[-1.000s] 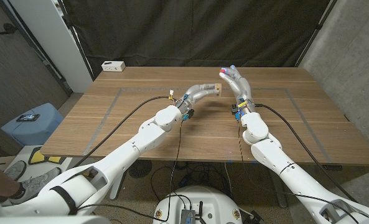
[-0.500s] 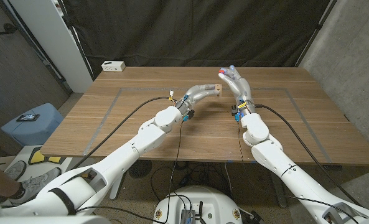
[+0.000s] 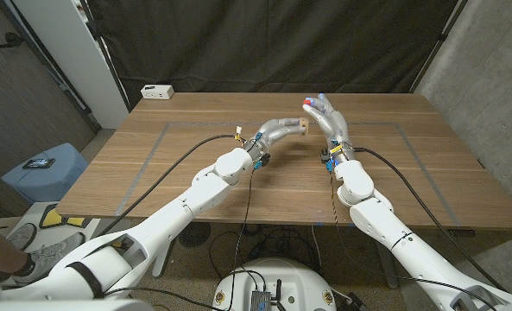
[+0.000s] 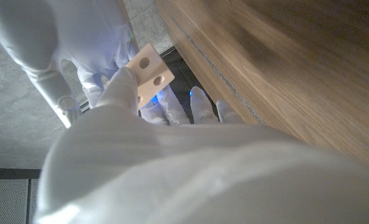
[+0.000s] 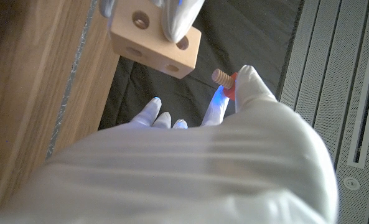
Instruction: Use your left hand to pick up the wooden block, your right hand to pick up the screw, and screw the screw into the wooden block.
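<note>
Little shifting since before, left hand [image 3: 277, 129] still gripping wooden block [image 5: 154, 35] aloft, right hand [image 3: 325, 112] pinching screw [image 5: 224, 81], apparently just beside block.

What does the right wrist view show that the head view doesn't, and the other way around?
Right wrist view alone: the screw's tan threaded shaft, pinched by the right hand, its tip short of the wooden block, and the round holes in the block's faces. Head view alone: both arms reaching over the table, with a small white box at its far left corner. Both: the left hand holding the block up beside the right hand, above the table.
</note>
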